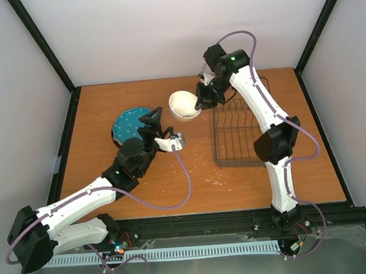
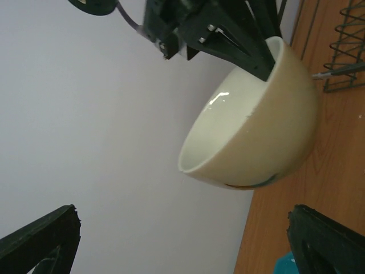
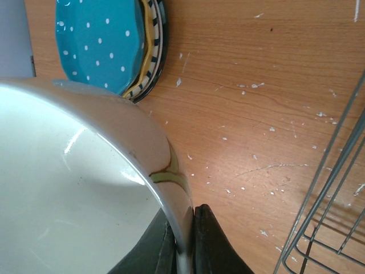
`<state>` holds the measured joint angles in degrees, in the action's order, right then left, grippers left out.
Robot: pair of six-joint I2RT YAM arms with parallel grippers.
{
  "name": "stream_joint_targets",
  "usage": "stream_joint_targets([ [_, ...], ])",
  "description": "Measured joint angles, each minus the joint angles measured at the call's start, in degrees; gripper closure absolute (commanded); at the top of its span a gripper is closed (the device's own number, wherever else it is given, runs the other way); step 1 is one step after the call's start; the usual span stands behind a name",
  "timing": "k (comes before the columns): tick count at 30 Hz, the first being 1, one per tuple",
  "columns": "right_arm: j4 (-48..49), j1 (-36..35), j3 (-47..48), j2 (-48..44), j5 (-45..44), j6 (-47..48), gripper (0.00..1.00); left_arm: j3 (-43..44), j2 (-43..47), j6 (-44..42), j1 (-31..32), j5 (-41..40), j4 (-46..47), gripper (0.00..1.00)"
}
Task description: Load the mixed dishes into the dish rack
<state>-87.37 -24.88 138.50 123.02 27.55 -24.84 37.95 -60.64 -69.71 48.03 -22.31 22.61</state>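
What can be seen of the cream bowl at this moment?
The cream bowl is deep and round. It is glossy like glazed ceramic, paler inside and empty, with a small coloured streak on its outer wall. It hangs tilted rather than level, apparently clear of the table, just left of the far end of the dish rack. Only the right tool touches it, shut on the rim with one finger inside and one outside.

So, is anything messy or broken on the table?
A little messy: white specks are scattered over the wooden table beside the dish rack. The cream bowl hangs tipped on its side, pinched at its rim by the right gripper. Nothing looks broken.
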Motion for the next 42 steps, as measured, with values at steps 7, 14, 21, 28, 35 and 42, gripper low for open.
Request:
stream_joint_targets([
  [7,0.0,0.0,0.0,-0.1,2.9,0.2,0.97,-2.4,-0.2,-1.2,1.0,-0.6,1.0,0.00],
  [14,0.2,0.0,-1.3,-1.5,4.5,0.4,0.97,-4.7,-1.9,-2.8,4.5,-1.4,3.5,0.00],
  [21,0.2,-1.0,-5.9,-3.8,4.6,1.3,0.97,-5.4,-4.7,-6.4,5.4,-2.8,8.4,0.00],
  [28,0.6,-3.7,-8.2,-4.4,4.4,1.7,0.97,-5.6,-5.0,-9.0,5.5,-3.2,10.7,0.00],
  [35,0.6,-5.3,-8.2,-4.5,5.5,1.7,0.97,-7.6,-5.2,-9.6,5.5,-3.0,11.3,0.00],
  [42,0.5,-7.5,-10.6,-4.9,6.0,1.7,0.97,-8.9,-5.2,-10.5,5.5,-3.4,11.9,0.01],
])
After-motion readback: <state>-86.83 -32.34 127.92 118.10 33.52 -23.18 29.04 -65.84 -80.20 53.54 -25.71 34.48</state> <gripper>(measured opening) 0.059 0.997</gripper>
